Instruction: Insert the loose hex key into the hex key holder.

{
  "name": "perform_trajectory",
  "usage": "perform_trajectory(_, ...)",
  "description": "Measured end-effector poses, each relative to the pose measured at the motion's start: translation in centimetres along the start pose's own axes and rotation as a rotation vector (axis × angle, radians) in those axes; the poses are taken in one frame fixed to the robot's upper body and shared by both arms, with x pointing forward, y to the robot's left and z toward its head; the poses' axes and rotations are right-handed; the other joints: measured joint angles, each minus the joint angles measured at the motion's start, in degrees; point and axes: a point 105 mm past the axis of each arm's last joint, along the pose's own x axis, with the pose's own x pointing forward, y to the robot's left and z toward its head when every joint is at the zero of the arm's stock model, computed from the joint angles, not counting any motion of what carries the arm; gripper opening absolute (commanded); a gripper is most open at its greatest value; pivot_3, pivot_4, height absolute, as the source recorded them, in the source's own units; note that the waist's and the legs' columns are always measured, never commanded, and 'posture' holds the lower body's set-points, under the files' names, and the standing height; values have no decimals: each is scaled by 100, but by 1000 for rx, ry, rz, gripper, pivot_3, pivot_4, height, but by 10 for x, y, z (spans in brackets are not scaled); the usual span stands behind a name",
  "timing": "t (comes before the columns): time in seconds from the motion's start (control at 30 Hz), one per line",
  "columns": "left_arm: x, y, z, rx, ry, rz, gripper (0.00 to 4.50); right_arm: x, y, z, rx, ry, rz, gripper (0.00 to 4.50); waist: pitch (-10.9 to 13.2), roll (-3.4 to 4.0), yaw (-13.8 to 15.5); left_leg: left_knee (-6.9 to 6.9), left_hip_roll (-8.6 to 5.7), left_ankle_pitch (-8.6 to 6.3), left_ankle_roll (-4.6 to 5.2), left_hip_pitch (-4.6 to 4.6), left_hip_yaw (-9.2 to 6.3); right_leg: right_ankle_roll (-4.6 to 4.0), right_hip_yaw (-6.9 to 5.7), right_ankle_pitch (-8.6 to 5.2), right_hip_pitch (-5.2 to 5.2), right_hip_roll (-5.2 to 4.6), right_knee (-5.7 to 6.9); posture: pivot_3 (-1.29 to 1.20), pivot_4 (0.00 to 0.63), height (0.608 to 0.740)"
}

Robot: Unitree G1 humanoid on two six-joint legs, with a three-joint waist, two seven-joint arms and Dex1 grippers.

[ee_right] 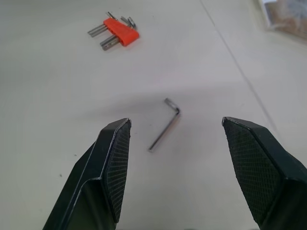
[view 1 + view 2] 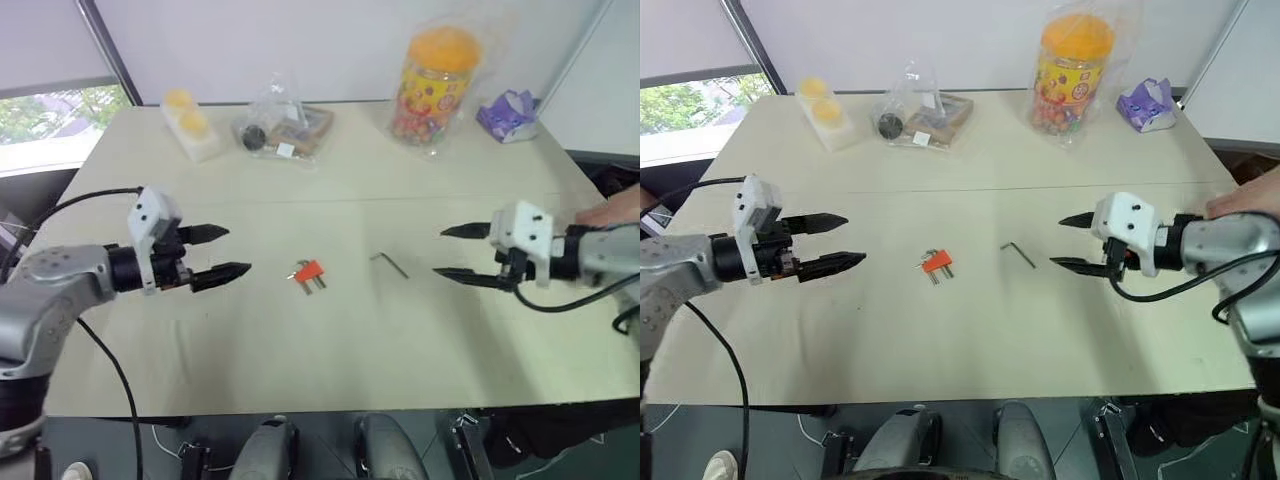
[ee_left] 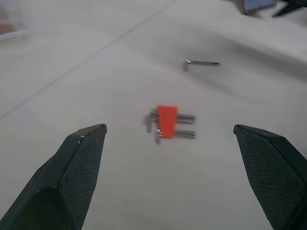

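The loose hex key, a thin dark L-shaped rod, lies flat on the beige table right of centre. The hex key holder, a small red-orange block with short grey keys sticking out, lies at the centre, a short way left of it. My left gripper hovers open to the left of the holder, pointing toward it. My right gripper hovers open to the right of the hex key, which lies beyond its two fingertips, with nothing between the fingers. The left wrist view shows the holder and key ahead.
Along the far edge stand a clear box with yellow balls, a clear bag of small parts, a candy jar with an orange lid and a purple packet. A person's hand shows at the right edge.
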Motion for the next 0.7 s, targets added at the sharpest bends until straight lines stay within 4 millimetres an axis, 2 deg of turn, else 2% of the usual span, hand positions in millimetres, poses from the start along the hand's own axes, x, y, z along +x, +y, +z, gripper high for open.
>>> perform_trajectory(0.17,0,-1,2,0,-4,-28,4442,2,-6,15,-13,-46,16,3151,2,-2,31,2,-1,0,0,-5,-1,0,1,0,0,-5,-5,0,150,740)
perform_trajectory(0.7,2,0,3,0,-12,-7,4442,12,0,22,14,-86,56,3151,2,-3,21,2,-1,0,-1,-10,1,0,2,0,-10,-6,-3,0,150,740)
